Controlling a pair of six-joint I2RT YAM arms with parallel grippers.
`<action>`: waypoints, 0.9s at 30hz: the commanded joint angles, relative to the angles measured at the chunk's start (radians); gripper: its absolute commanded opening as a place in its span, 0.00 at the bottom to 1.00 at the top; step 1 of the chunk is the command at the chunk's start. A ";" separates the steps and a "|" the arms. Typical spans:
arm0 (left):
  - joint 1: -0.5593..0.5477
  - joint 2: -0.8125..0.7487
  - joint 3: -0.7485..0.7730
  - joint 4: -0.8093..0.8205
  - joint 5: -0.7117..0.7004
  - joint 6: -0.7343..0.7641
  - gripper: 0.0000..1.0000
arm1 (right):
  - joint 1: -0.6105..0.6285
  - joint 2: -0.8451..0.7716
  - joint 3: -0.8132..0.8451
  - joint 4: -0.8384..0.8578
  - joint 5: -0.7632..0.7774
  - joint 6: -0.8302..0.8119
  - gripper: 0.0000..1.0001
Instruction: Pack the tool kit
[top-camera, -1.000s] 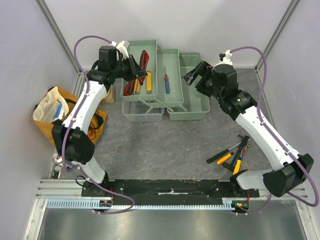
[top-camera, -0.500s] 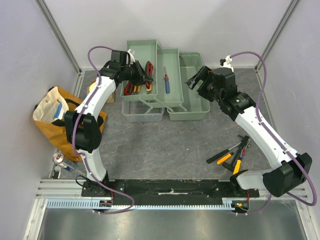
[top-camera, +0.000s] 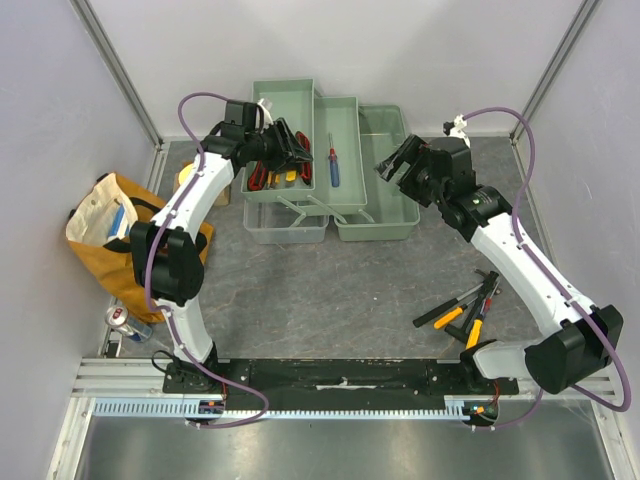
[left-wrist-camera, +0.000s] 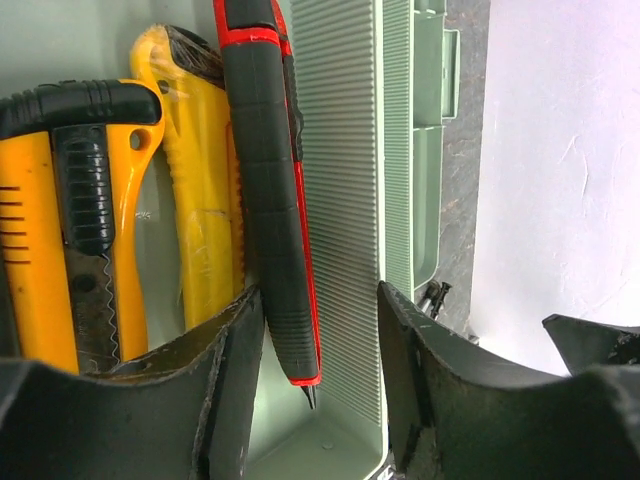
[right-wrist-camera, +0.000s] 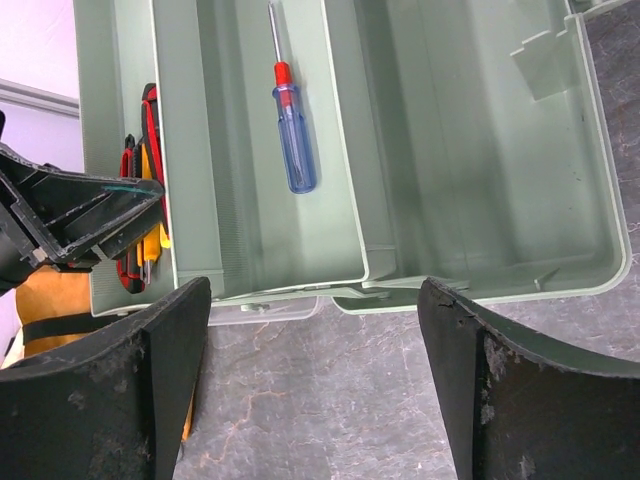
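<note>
The pale green tool kit box (top-camera: 388, 195) stands open at the back of the table, its trays spread out. My left gripper (top-camera: 290, 155) hangs low over the left tray (left-wrist-camera: 345, 150), open. A red-and-black tool (left-wrist-camera: 265, 180) lies in the tray between the fingers, with a gap to the right finger. Beside it lie a yellow knife (left-wrist-camera: 200, 180) and a yellow-and-black knife (left-wrist-camera: 60, 220). A blue-handled screwdriver (right-wrist-camera: 295, 125) rests in the middle tray. My right gripper (right-wrist-camera: 315, 380) is wide open and holds nothing, above the box's right compartment (right-wrist-camera: 480, 150).
Several loose tools with orange and black handles (top-camera: 465, 305) lie on the table at the right, near the right arm's base. A yellow-orange cloth bag (top-camera: 100, 225) sits at the left edge, with a small can (top-camera: 120, 318) below it.
My left gripper swung over the left tray, lowered, and its jaws have spread, leaving the red-and-black tool lying in the tray. The right gripper drifted slightly.
</note>
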 joint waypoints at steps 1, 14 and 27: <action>-0.005 -0.064 0.013 0.022 -0.036 0.030 0.55 | -0.014 -0.003 -0.006 -0.011 0.000 0.010 0.90; -0.004 -0.188 0.047 -0.012 -0.198 0.116 0.56 | -0.097 0.006 -0.031 -0.274 0.175 0.005 0.98; 0.000 -0.322 -0.026 -0.005 -0.266 0.194 0.78 | -0.197 -0.036 -0.376 -0.506 0.138 0.137 0.82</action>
